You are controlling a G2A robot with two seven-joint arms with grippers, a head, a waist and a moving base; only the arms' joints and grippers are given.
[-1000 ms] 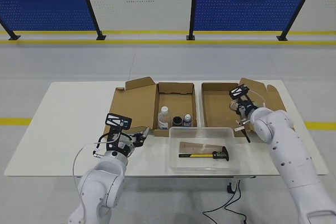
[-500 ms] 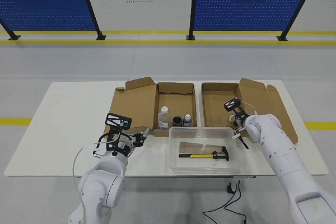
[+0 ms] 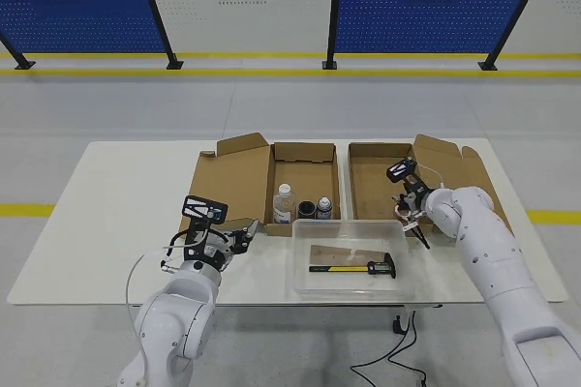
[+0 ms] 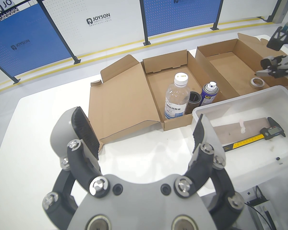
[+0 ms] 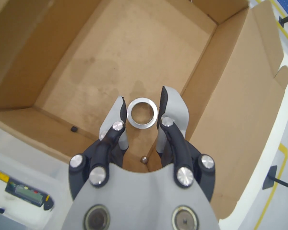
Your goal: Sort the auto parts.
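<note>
Lying on the floor of the right cardboard box (image 5: 86, 48), in its near right corner, a metal ring (image 5: 141, 117) sits just under the right gripper (image 5: 142, 94), fingers parted.
Left gripper (image 4: 139, 114) hangs wide open over the table (image 3: 107, 213), near left of the clear bin (image 4: 230, 101).

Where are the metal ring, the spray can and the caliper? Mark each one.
metal ring (image 5: 142, 100), right wrist view, on its rim.
spray can (image 4: 207, 96), left wrist view, on its blue body.
caliper (image 4: 273, 131), left wrist view, on its display head.
</note>
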